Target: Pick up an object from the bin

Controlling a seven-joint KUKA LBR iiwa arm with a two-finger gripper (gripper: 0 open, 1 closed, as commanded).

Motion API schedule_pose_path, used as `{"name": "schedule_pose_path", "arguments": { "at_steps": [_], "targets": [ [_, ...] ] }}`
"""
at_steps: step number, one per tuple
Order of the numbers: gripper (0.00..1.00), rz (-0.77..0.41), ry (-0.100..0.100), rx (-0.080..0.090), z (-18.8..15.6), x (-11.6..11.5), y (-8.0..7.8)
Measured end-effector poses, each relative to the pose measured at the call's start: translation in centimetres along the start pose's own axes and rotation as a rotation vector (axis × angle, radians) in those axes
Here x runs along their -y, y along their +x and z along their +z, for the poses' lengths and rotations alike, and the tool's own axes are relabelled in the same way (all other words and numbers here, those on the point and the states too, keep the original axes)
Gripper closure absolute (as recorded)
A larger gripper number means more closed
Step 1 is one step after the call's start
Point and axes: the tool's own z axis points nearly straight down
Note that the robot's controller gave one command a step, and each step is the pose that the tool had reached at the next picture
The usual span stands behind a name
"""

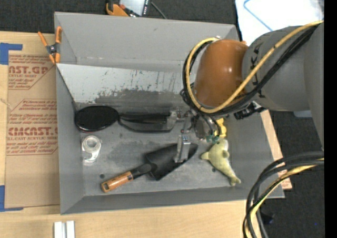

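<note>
Grey bin (126, 73) holds a black scoop (155, 164) lying diagonally, handle pointing lower-left, under the claw (184, 150), state unclear.

black scoop (160, 162) | brown handle | lying flat, slanted | bin floor, front-centre

Grey bin (131, 76), black brush (100, 118), clear cup (90, 146), trowel (158, 163) (wooden-handled), yellow toy (224, 162)

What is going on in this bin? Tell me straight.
The arm's gripper is down low over the blade of a black scoop with a brown handle, at the front middle of the bin. No grasp on it is evident yet. A pale yellow toy animal lies just right of it; a black round brush and a small clear cup lie to the left.
</note>
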Motion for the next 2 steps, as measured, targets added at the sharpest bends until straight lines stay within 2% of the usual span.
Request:
{"name": "schedule_pose_path", "arguments": {
  "at_steps": [1,2],
  "targets": [
    [0.00,0.001,0.000,0.008,-0.5,0.0,-0.2],
    [0.00,-0.133,-0.001,0.003,7.7,-0.1,1.9]
  ]
}}
